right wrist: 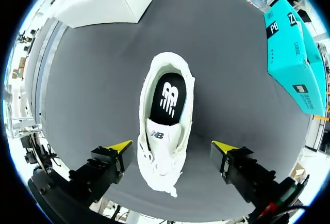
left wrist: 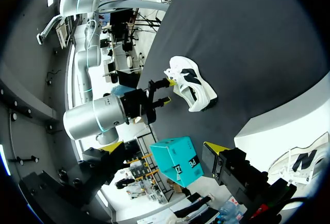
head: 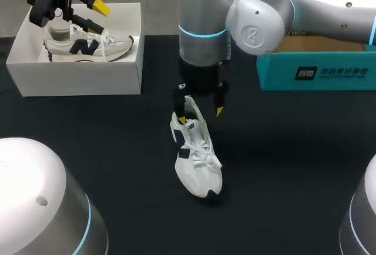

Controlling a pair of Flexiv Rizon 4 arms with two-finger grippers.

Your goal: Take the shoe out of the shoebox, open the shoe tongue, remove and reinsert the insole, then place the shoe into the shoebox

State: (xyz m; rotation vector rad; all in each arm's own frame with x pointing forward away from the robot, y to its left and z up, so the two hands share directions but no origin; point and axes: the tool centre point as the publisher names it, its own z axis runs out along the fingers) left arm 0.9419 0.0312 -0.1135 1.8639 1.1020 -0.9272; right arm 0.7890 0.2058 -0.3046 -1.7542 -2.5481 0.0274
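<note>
**Finding: a poor grip at the shoe opening is the main risk**

The right hand (head: 200, 114) is hanging open over the heel end of the shoe (head: 197, 155), its fingers straddling the shoe without touching it. The shoe is resting sole-down on the table (head: 282, 167), well apart from the white shoebox (head: 76, 76). In my judgement, the hazard is the fingers closing on the soft collar or laces alone. The shoe would then be tipping or sliding instead of yielding its insole (right wrist: 167, 97). The left hand (head: 97, 15) is hovering open and empty above the shoebox, so nothing is bracing the shoe.

The right wrist view is showing the dark insole lying flat inside the opening, a detail the head view is not giving. The head view is showing a second shoe (head: 88, 44) sitting in the shoebox, crowding the return spot, and a teal box (head: 317, 70) lying behind the right arm.
</note>
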